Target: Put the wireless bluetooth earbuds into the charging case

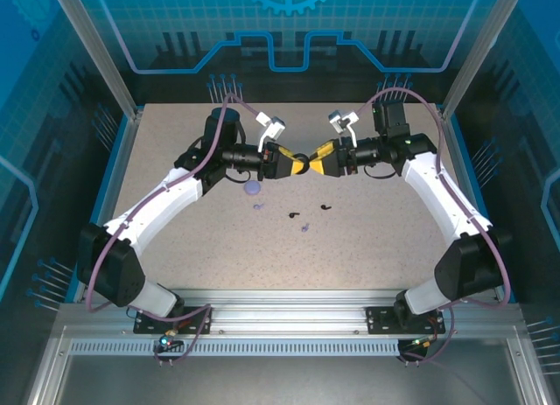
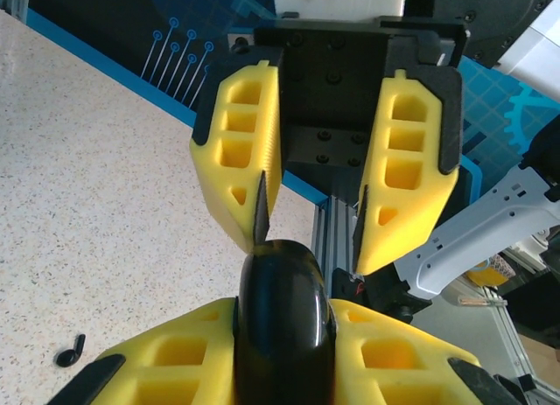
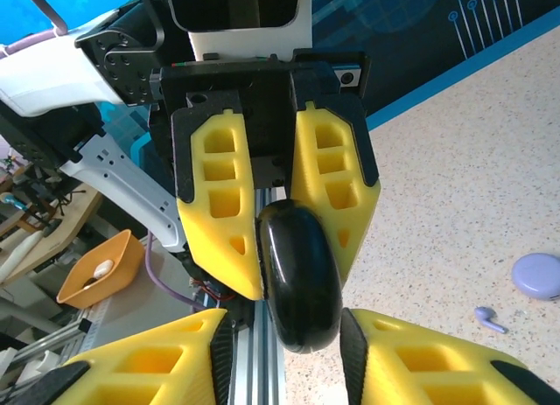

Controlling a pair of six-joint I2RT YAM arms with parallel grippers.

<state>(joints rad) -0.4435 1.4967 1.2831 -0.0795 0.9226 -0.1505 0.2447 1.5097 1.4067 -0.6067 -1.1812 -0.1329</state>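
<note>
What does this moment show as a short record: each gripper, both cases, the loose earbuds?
left gripper: shut on the black charging case, held edge-on above the table
right gripper: open, jaws astride the case's free edge, one finger against it, a gap at the other
lavender charging case: lying on the table, untouched
black earbuds: two, loose on the table
lavender earbuds: two, loose on the table
</note>
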